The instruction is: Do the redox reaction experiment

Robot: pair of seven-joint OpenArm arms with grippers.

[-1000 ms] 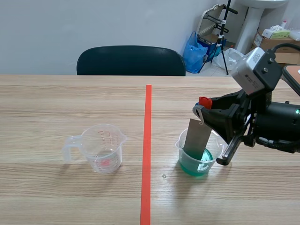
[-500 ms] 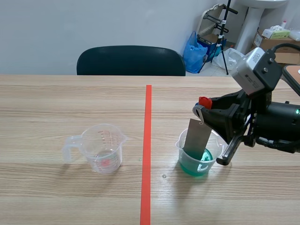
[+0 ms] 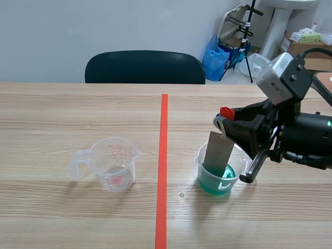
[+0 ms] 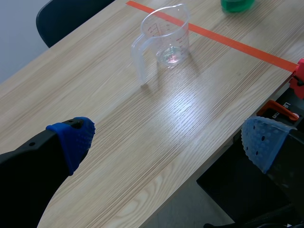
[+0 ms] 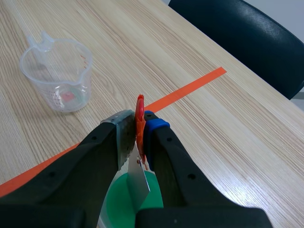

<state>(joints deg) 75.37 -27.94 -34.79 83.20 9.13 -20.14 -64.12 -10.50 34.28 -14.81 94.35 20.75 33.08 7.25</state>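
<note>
Right jaws: clenched on the red clip (image 3: pixel 226 111) that carries the metal strip (image 3: pixel 218 151).
Metal strip: lower end in the green-liquid beaker (image 3: pixel 218 181), right of the tape line.
Left jaws: released, spread wide.
Empty cup (image 3: pixel 115 165): left of the line.

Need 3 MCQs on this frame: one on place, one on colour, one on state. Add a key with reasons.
1. The metal strip has its lower end: A) inside the cup B) flat on the tape C) clear above the cup.
2. The liquid is: A) red B) green C) yellow.
3. The right gripper is: A) open B) shut on nothing C) shut on the red clip.
Key: 1A, the strip dips below the cup's rim. 2B, it shows green in the scene and right wrist views. 3C, both fingers press the red clip that holds the strip.
</note>
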